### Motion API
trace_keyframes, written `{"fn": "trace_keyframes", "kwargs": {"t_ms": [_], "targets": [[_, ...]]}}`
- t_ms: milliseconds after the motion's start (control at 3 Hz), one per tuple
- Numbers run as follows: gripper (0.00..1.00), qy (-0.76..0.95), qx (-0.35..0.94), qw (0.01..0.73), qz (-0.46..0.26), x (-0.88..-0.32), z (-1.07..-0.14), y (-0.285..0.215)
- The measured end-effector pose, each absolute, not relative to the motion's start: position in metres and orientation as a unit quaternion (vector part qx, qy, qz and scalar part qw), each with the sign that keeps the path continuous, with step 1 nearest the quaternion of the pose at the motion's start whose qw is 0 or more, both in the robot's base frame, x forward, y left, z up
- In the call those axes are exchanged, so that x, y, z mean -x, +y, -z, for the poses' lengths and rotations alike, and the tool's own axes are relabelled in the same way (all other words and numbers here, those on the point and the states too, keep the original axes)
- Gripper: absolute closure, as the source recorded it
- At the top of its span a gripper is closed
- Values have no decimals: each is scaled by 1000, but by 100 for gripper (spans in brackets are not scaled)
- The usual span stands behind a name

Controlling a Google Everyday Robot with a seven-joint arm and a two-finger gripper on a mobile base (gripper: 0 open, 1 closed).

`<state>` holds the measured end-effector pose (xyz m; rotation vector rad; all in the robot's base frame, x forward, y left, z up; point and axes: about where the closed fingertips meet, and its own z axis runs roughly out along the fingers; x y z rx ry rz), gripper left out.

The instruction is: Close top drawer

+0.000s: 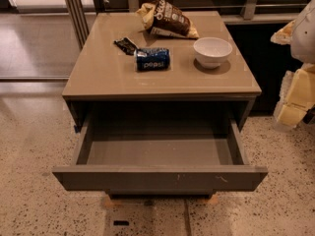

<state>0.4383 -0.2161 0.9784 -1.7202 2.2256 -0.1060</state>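
Pincer (297, 95) hangs at the right edge of the frame, about mid-height, and it's only partly in shot. All I get is pale yellowish and white chunks off beside the cabinet's right side, well apart from the drawer front. Honestly can't tell whether it's released or clenched from this angle, and I can't see it holding anything.

The top drawer (157, 179) is wide open. It sits in the lower middle of the frame, with the front panel stretching most of the way across and small pale scratches right of centre. The grey inside looks bare, so nothing sticks up to snag on the way in. No handle, just a flat face.

Up on the tabletop (108, 80), in the upper half of the frame, there's a blue Pepsi can (152, 59) lying on its side and a white bowl (212, 51) to its right. A brown snack bag (167, 18) sits at the back and a small dark wrapper (126, 44) is left of the can. None of that matters for the job.

My read: we're at the approach step, and the closing hasn't begun. I'd guess the next move calls for bringing the pincer down and leftward to the front of the panel, somewhere near its middle, then pushing straight toward the top of the frame. Off-centre contact could probably rack the drawer in its slides, so I'd aim for a square push. It's only a push, so no grasp needed.
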Motion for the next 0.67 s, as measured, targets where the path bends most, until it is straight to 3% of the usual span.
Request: {"fn": "trace_keyframes", "kwargs": {"t_ms": [667], "targets": [[0, 775, 603, 182, 39, -434, -973, -215]]}}
